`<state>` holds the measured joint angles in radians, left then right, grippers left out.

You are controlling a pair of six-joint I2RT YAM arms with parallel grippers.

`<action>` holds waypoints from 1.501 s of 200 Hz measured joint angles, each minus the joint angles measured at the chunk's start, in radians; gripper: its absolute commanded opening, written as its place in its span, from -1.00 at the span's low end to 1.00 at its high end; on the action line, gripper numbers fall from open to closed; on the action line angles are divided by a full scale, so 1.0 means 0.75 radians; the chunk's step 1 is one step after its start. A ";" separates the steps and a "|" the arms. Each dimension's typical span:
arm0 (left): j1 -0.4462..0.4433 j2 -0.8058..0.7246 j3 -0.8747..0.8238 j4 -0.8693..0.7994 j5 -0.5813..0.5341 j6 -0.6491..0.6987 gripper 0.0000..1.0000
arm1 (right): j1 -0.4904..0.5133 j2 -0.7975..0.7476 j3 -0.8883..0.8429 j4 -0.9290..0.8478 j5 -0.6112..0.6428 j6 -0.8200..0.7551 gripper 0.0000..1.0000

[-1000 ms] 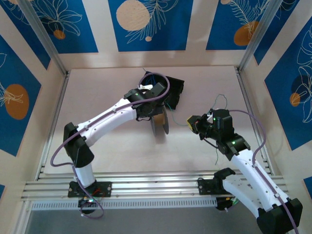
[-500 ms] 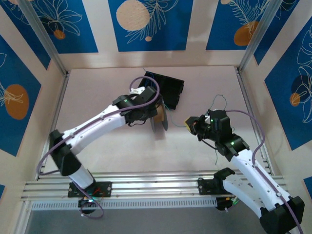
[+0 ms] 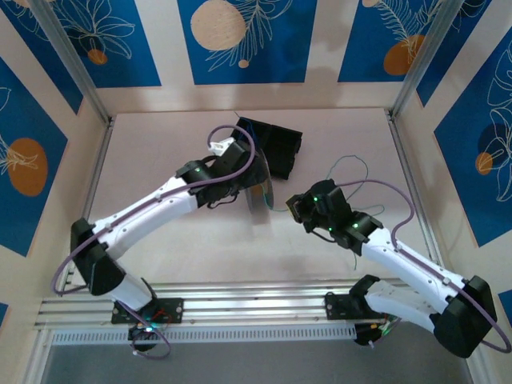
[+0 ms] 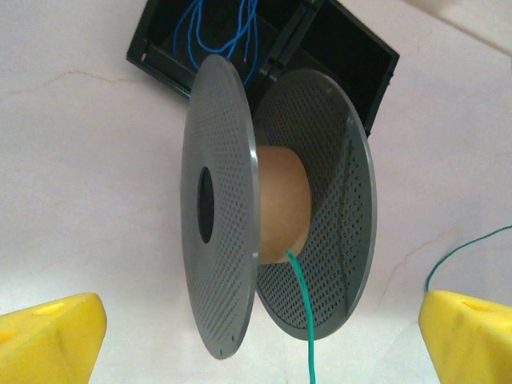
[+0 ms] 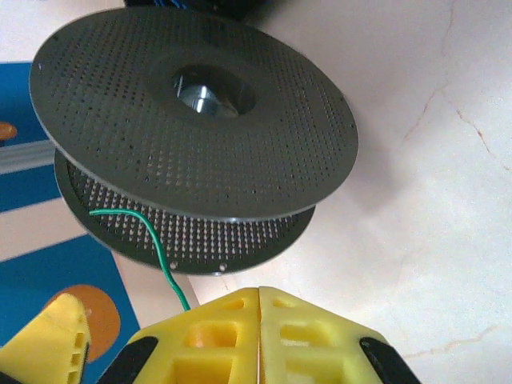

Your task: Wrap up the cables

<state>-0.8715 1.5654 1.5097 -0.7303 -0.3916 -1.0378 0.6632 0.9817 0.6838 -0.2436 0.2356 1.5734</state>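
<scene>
Here, one spool (image 4: 282,204), one green cable (image 4: 305,320), perhaps three blue cables (image 4: 244,40)

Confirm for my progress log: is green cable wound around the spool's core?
No, the brown core is bare; the green cable merely reaches it.

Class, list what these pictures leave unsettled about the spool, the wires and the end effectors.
- Right wrist view: the green wire runs behind the shut right end effector; pinched or not is hidden.
- Left wrist view: the blue wires are cut by the top edge and covered by the spool; their number is unclear.
- Top view: the left arm hides part of the spool; the wire there is too thin to trace.
</scene>
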 measured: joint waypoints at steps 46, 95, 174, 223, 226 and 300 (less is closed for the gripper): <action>0.061 0.125 0.015 0.018 0.079 0.043 0.49 | 0.001 0.152 0.013 0.132 0.050 0.041 -1.00; 0.092 0.194 0.066 0.017 0.139 0.071 0.32 | -0.014 0.277 0.014 0.333 -0.010 0.041 -1.00; 0.092 0.264 0.097 0.012 0.153 0.095 0.00 | -0.046 0.309 -0.002 0.507 -0.104 0.054 -1.00; 0.092 0.277 0.098 0.011 0.153 0.096 -0.28 | -0.055 0.307 -0.037 0.539 -0.131 0.071 -1.00; 0.092 0.277 0.098 0.011 0.153 0.101 -0.28 | -0.056 0.307 -0.037 0.540 -0.131 0.071 -1.00; 0.094 0.292 0.125 -0.012 0.149 0.100 -0.37 | -0.069 0.310 -0.046 0.558 -0.151 0.071 -1.00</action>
<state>-0.8013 1.7844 1.6035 -0.7391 -0.2802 -0.9627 0.6113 1.2144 0.6491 0.1749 0.1226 1.6268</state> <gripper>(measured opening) 0.320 0.075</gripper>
